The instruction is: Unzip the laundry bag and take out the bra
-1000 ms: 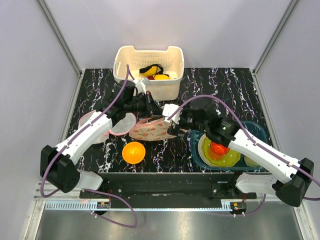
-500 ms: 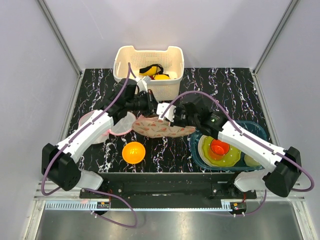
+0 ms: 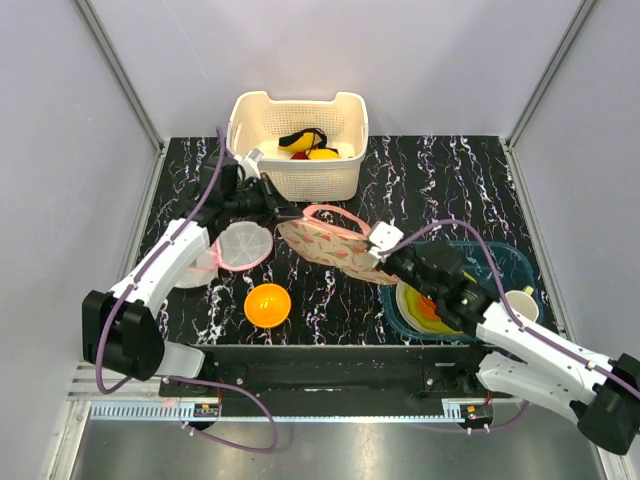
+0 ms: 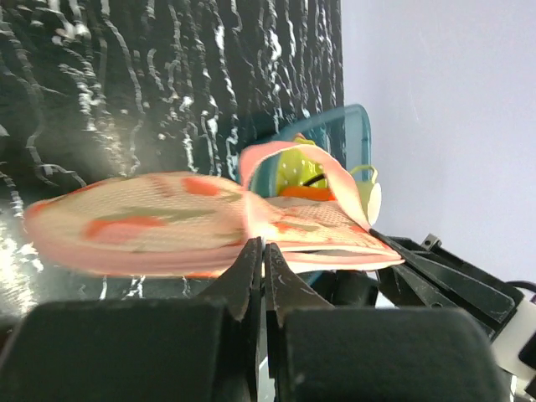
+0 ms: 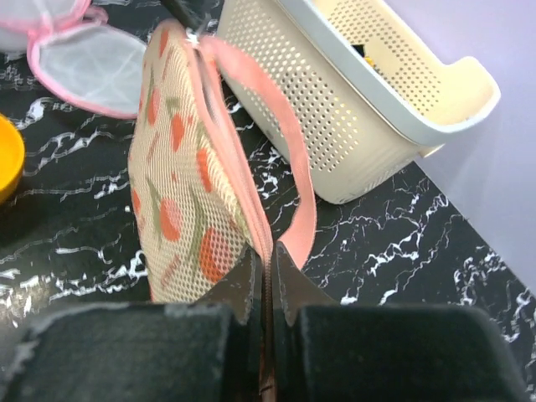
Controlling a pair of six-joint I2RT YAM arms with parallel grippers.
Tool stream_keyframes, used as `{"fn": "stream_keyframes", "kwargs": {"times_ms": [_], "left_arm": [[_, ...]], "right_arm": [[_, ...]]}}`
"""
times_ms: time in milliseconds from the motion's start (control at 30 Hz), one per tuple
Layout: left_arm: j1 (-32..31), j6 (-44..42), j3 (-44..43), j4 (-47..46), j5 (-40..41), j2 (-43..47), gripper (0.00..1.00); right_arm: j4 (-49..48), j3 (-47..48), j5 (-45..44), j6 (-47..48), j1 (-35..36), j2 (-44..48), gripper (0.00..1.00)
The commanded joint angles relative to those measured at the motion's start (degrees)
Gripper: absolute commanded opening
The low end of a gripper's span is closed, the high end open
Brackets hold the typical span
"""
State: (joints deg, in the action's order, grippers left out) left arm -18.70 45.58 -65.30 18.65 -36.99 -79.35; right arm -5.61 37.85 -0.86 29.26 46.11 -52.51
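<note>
The cream basket (image 3: 345,172) at the back of the bench (image 3: 450,180) is holding yellow items (image 3: 322,153) and a dark strap. The teal tub (image 3: 505,258) on the right is carrying a yellow-green dish (image 4: 295,167). The laundry bag (image 3: 335,245) is hanging stretched above the bench between the arms, showing cream-pink fabric with red-pink print and a pink loop arching over it. The left pincer (image 3: 283,217) is pinching its far-left corner and the right pincer (image 3: 379,262) its near-right edge, both fully closed on the trim.
</note>
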Motion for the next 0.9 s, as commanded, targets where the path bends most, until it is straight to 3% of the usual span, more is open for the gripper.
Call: {"fn": "stream_keyframes", "kwargs": {"times_ms": [0, 200, 400, 433, 500, 533, 633, 733, 867], "left_arm": [[5.59, -1.28, 2.19, -1.87, -0.27, 4.03, 0.0], [11.14, -0.06, 8.68, -5.99, -1.59, 4.82, 0.0], [11.93, 1.7, 11.86, -10.04, -5.02, 1.3, 0.0], [12.02, 1.62, 11.51, -9.69, -4.93, 1.74, 0.0], [11.93, 0.21, 9.59, -8.2, -4.23, 2.71, 0.0], [11.93, -0.31, 8.88, -6.28, -4.14, 2.88, 0.0], [12.02, -1.37, 7.55, -4.42, -4.23, 3.68, 0.0], [11.67, -1.02, 7.73, -4.15, -4.14, 5.08, 0.0], [10.61, -0.85, 8.34, -4.24, -3.17, 6.49, 0.0]], "right_arm": [[-20.92, -7.42, -8.45, -11.48, -0.32, 6.54, 0.0], [-32.53, -15.17, -14.78, -22.74, -0.23, 5.15, 0.0], [-35.62, -14.82, -10.13, -23.99, -0.23, -0.83, 0.01], [-34.22, -13.69, -8.03, -23.37, -0.23, -1.45, 0.11], [-30.63, -11.75, -4.61, -20.66, -0.32, -1.89, 0.49], [-25.21, -8.87, -1.02, -19.51, -0.23, -2.15, 0.78], [-13.96, -2.28, 4.53, -13.8, -0.23, -3.21, 0.91], [-6.28, 3.27, 7.8, -10.1, -0.32, -4.26, 0.94], [-2.92, 8.47, 13.15, -10.01, -0.23, -8.12, 0.95]]}}
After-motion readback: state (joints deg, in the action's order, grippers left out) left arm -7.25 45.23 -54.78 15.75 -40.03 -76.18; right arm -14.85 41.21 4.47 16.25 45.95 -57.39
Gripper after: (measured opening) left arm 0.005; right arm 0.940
